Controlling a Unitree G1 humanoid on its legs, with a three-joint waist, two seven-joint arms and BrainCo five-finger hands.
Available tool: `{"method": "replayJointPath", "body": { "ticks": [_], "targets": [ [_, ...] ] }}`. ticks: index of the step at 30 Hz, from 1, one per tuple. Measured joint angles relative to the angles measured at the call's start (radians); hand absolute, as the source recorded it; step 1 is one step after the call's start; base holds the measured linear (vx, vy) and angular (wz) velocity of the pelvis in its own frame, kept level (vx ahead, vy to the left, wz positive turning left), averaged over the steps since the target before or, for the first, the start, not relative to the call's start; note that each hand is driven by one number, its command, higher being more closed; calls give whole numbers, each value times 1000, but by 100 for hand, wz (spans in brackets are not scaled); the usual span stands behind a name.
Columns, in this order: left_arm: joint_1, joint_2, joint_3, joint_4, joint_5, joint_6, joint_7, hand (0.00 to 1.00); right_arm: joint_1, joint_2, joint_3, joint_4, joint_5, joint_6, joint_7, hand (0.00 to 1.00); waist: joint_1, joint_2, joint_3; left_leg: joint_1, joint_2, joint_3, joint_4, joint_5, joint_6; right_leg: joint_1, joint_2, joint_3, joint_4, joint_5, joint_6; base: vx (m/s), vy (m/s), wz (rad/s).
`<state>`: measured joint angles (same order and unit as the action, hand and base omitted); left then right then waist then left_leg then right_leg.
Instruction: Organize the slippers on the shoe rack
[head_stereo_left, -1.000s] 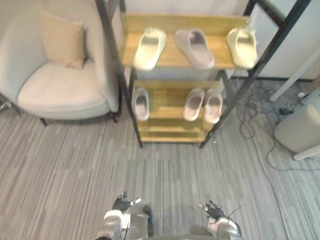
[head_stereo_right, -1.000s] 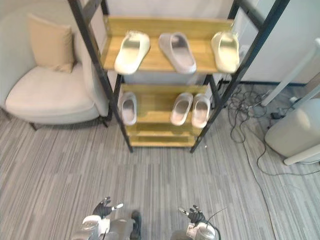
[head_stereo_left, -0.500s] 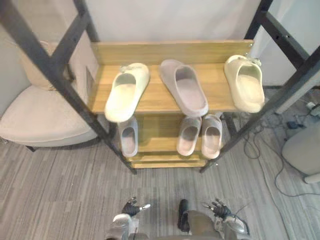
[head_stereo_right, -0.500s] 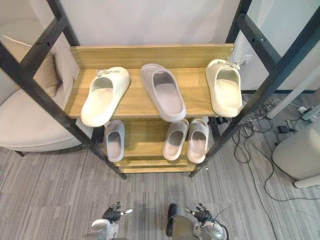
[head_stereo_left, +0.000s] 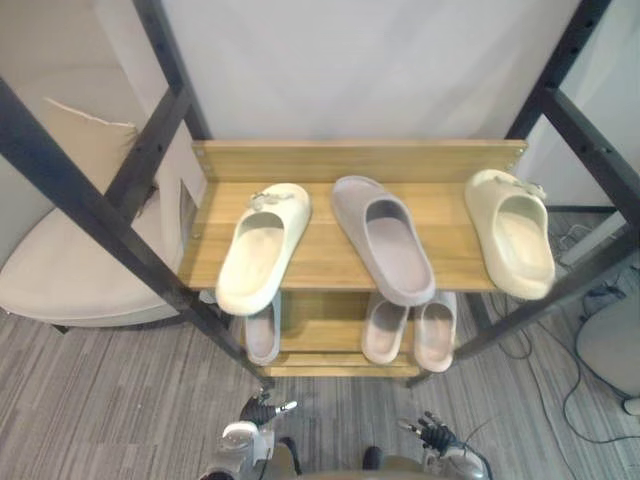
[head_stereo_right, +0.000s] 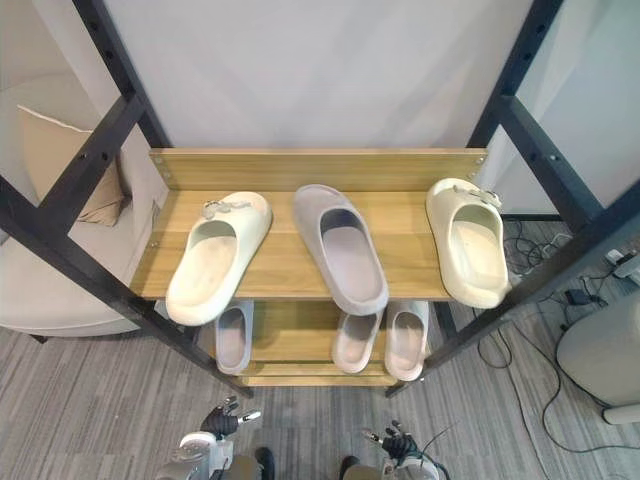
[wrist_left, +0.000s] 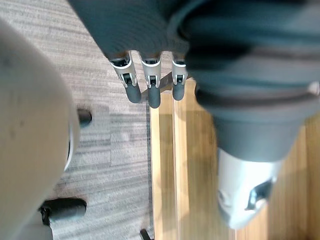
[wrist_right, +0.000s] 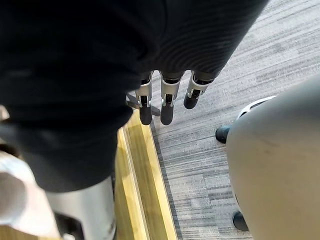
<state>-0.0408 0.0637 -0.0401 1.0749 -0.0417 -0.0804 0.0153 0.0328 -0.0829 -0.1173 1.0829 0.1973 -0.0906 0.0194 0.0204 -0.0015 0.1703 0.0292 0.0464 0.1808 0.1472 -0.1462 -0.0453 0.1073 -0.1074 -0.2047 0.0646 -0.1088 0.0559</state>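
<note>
Facing the shoe rack (head_stereo_left: 330, 160), I read its upper shelf left to right: cream slipper (head_stereo_left: 262, 245), grey slipper (head_stereo_left: 385, 240), second cream slipper (head_stereo_left: 512, 235). The cream pair is split. Below lie a lone pale slipper (head_stereo_left: 262, 335) and a matched pair (head_stereo_left: 435, 335). My left hand (head_stereo_left: 262, 410) and right hand (head_stereo_left: 432, 435) hang low, fingers straight, holding nothing. I judge sorting not yet begun.

Black diagonal struts (head_stereo_right: 70, 252) flank shelf (head_stereo_right: 285, 265) front; gaps between top slippers (head_stereo_right: 340, 250) seemingly narrow.

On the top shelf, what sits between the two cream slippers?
One grey slipper, lying apart from the left cream slipper and the right cream slipper; both eye views show it.
</note>
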Motion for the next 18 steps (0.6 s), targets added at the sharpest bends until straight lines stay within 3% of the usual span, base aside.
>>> {"method": "replayJointPath", "body": {
  "ticks": [12, 18],
  "targets": [
    [16, 11, -18, 18, 11, -1, 0, 0, 17, 14, 10, -24, -3, -5, -15, 0, -9, -21, -24, 82, 4, 26, -87, 14, -6, 32, 17, 57, -27, 15, -8, 61, 3, -8],
    [20, 2, -35, 17, 12, -1, 2, 0, 169, 6, 53, -394, -67, -15, -34, 0, -24, -25, -36, 84, 10, 36, -96, 29, -1, 18, 23, 95, -39, 50, -15, -51, 1, -18]
  ]
}}
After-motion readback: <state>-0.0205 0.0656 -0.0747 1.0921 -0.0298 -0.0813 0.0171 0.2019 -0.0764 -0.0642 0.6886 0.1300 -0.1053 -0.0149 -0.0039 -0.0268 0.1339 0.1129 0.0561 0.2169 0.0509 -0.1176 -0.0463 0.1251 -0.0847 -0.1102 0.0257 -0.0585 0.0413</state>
